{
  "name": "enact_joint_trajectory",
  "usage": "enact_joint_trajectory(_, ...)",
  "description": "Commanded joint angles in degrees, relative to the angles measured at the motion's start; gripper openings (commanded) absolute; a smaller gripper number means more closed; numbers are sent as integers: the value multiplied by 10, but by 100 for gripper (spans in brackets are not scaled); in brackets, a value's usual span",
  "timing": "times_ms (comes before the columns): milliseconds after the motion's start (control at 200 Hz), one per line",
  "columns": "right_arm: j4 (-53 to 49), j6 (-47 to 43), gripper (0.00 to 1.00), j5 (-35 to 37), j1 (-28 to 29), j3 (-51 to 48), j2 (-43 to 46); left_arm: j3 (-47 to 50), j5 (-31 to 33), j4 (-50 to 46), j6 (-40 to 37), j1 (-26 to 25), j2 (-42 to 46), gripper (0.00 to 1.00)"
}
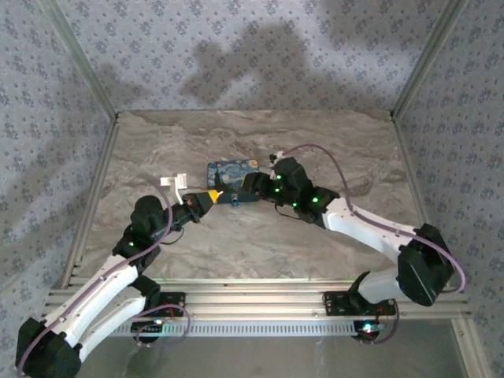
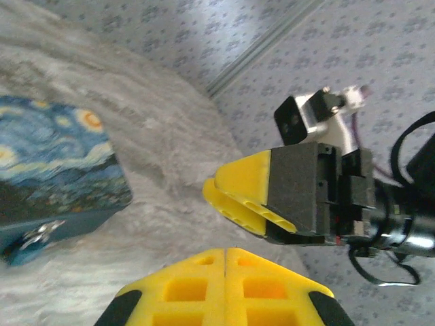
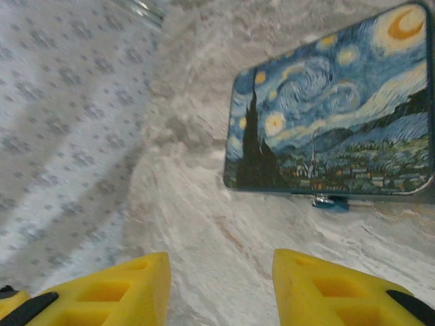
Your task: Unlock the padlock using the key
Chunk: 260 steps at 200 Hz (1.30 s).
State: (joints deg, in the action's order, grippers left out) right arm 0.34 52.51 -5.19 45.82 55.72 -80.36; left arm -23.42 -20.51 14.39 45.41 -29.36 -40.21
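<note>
Table (image 1: 260,236): flat top w/ grey-beige marble-look veining, alu rails along L, R and near edges, patterned fabric walls rising at back and both sides. Lying flat on it, approx mid-width and a bit toward the back: dark-blue rectangular box, printed face up w/ light-blue swirls and yellow spots. Small shiny metal padlock (image 3: 329,202) w/ some blue sits on one side face, low by the tabletop

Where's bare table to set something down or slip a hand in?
Free: far strip of the table between the box and back wall; right side between right arm and side rail; near middle between both arms. Crowded: the box's near edge, where left tool and right tool meet.
</note>
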Motion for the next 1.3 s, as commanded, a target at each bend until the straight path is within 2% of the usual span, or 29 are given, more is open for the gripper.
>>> enact_joint_trajectory(0,-70,-48,44,48,31,35,-56,18,27,-57,-26,9,10,0)
enact_joint_trajectory(270,-40,-66,47,132,65,77,-204,89,41,-92,1,30,18,0)
enact_joint_trajectory(505,-40,-82,49,198,72,142,-282,120,41,-84,7,33,16,0)
enact_joint_trajectory(814,-95,-84,48,254,77,210,-348,110,29,-90,-7,39,-19,0)
enact_joint_trajectory(1294,-115,-78,44,299,81,264,-409,126,28,-118,-18,42,32,0)
